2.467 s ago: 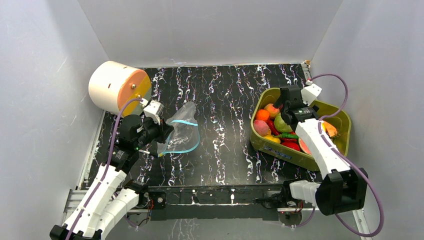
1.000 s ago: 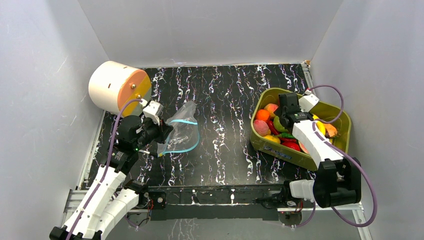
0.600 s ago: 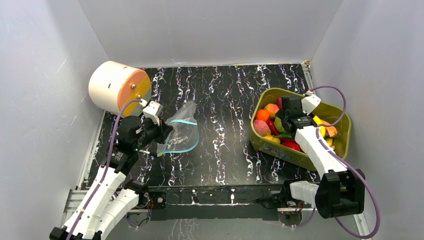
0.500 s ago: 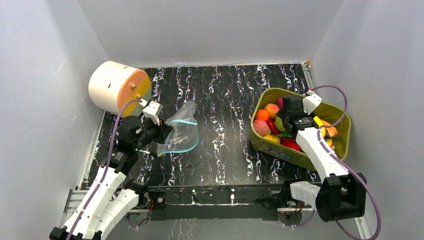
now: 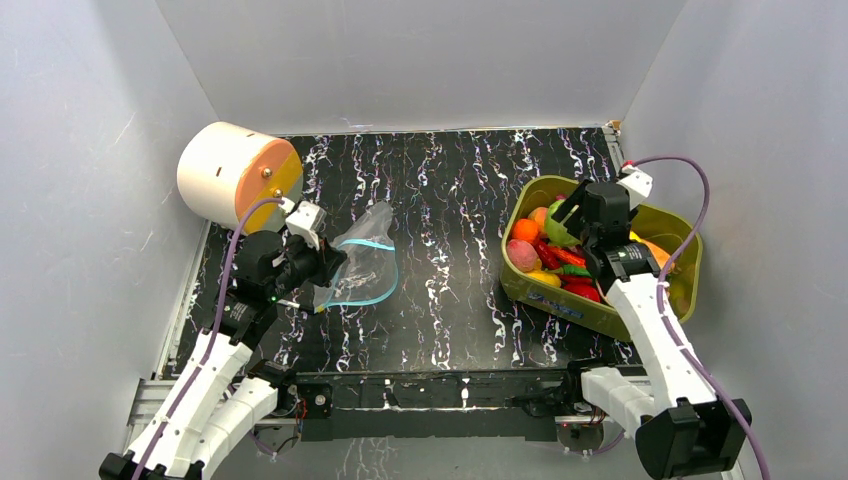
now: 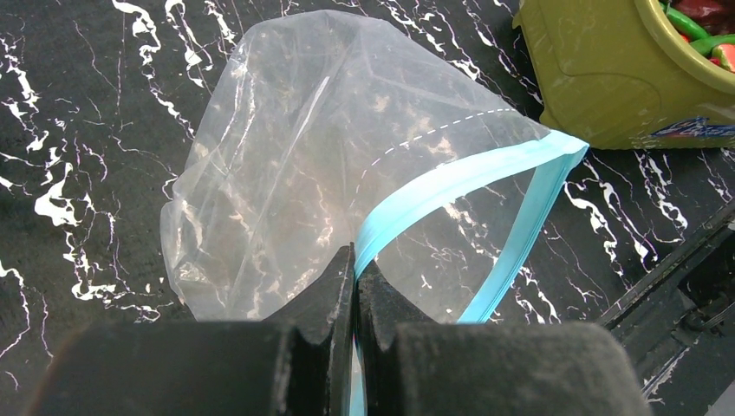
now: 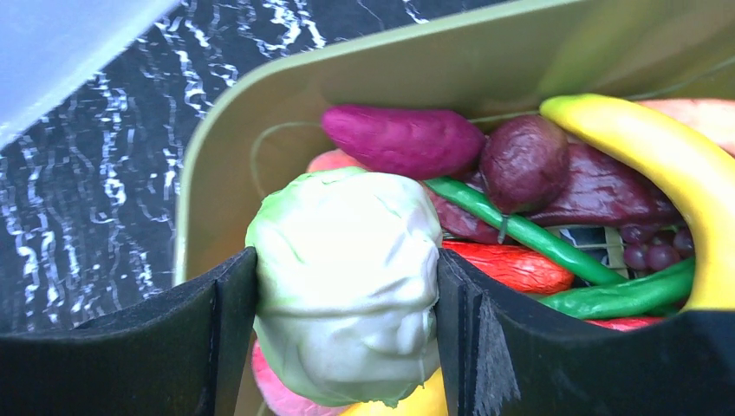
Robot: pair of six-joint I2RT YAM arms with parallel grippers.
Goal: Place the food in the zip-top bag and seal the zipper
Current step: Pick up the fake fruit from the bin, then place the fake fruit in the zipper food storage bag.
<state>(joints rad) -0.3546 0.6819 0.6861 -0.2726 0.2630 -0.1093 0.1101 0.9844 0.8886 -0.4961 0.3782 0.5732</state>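
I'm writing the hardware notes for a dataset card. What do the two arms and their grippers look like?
The left arm and right arm have white moulded link shells with black joint housings. A purple cable loops along each arm up to a small white block at the wrist. The left gripper and right gripper have plain matte black fingers, with no markings visible.

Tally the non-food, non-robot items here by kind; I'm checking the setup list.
Bag: 1
Bin: 1
Drum: 1
Total: 3
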